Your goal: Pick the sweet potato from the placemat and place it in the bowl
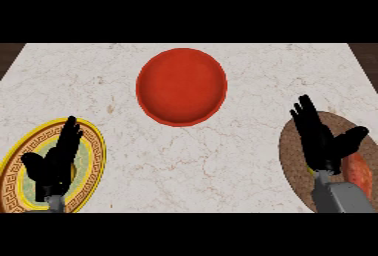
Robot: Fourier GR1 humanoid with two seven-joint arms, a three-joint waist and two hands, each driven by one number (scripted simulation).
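Nearest, at five o'clock: right hand (pixel 322 142), fingers straight and spread apart, thumb out, holding nothing, over a brown round placemat (pixel 295 150), with the orange-red sweet potato (pixel 359 170) lying on that mat just beside the wrist, partly hidden by the grey forearm. At seven o'clock: left hand (pixel 55 160), open and upright, over a gold-rimmed plate (pixel 92 145). At twelve o'clock, well apart from both: red bowl (pixel 181 86) on the marble counter (pixel 221 160).

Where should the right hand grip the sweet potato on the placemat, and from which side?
Likely across its middle, from above. The sweet potato lies flat on the placemat, long axis running near-to-far, partly hidden behind the open right hand, so closing fingers and thumb across its narrow width looks best.
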